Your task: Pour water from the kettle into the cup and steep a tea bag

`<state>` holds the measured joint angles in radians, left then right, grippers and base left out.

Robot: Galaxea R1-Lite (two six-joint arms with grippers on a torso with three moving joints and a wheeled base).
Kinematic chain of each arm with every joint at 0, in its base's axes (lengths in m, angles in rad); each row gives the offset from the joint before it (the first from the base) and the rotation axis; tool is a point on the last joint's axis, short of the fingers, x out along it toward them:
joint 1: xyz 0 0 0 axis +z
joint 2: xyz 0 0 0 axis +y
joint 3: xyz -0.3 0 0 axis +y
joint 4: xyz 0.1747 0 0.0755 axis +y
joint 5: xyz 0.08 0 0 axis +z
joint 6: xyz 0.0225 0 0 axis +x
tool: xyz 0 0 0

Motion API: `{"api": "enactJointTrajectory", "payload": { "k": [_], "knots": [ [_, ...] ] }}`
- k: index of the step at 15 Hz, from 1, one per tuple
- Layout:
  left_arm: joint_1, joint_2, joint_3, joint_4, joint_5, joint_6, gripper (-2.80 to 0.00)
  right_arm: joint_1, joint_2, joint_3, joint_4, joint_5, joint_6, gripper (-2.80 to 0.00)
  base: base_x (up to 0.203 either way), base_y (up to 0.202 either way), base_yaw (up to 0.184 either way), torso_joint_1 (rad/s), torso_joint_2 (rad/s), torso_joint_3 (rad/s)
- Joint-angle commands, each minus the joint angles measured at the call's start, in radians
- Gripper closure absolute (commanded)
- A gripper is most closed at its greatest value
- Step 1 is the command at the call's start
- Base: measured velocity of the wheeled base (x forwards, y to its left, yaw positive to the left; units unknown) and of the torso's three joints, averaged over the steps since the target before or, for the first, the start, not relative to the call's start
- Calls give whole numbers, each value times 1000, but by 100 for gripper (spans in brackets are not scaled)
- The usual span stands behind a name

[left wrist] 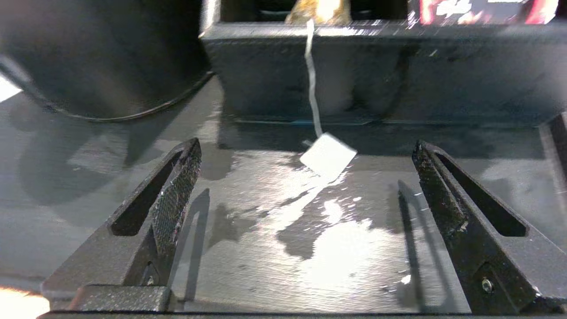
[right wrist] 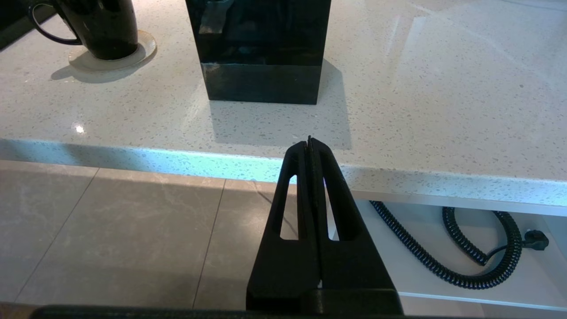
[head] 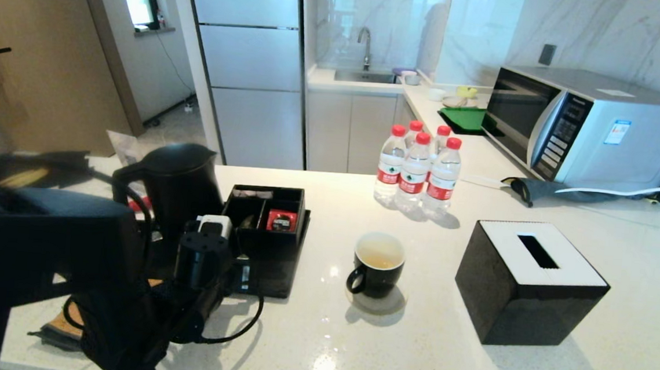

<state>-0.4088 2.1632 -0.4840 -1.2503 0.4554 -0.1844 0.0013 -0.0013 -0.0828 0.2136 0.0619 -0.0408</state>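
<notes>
Item: left gripper (left wrist: 305,186). Fingers spread wide apart, nothing between them, low over the dark tray surface and facing the front wall of the black organiser box (head: 268,239). In the head view the left arm sat just in front of that box, forearm slanting in from the near edge of the counter, wrist pitched down toward the tray.

Item: tea bag (left wrist: 319,9). Lay inside the organiser box, only a yellowish part visible above the rim. Its string (left wrist: 311,79) hung down the box's front wall; the paper tag (left wrist: 328,156) rested on the tray just in front of the box, between the spread fingers and ahead of their tips.

Item: cup (head: 378,264). Stood on a saucer to the right of the organiser box, apart from it, pale yellowish water (head: 380,253) already inside. Pouring appeared done; steeping not yet.

Item: kettle (head: 176,189). Stood touching or just beside the organiser box's left side.

Item: right gripper (right wrist: 310,146). Fingers pressed together, empty, parked just out past the counter edge, well away from the organiser box.

Risks, as judged: the tag lay flat and thin, so the pads could close on the tray and miss it or pinch only a corner. A pull on the string could snag the bag on the box rim. The swinging bag could miss the cup or splash.
</notes>
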Motion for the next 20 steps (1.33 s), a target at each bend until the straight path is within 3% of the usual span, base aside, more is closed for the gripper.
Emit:
{"api": "enactJointTrajectory", "payload": {
  "k": [1, 4, 11, 20],
  "knots": [
    [10, -50, -37, 70, -23, -22, -280, 0, 1, 0, 1, 1, -1, 0, 0, 0, 0, 0, 0, 0],
    [21, -57, -67, 123, -66, -39, -280, 0, 1, 0, 1, 1, -1, 0, 0, 0, 0, 0, 0, 0],
    [38, -29, -79, 132, -150, -55, -280, 0, 1, 0, 1, 1, -1, 0, 0, 0, 0, 0, 0, 0],
    [59, 17, -111, 130, -196, -75, -280, 0, 1, 0, 1, 1, -1, 0, 0, 0, 0, 0, 0, 0]
  ]
}}
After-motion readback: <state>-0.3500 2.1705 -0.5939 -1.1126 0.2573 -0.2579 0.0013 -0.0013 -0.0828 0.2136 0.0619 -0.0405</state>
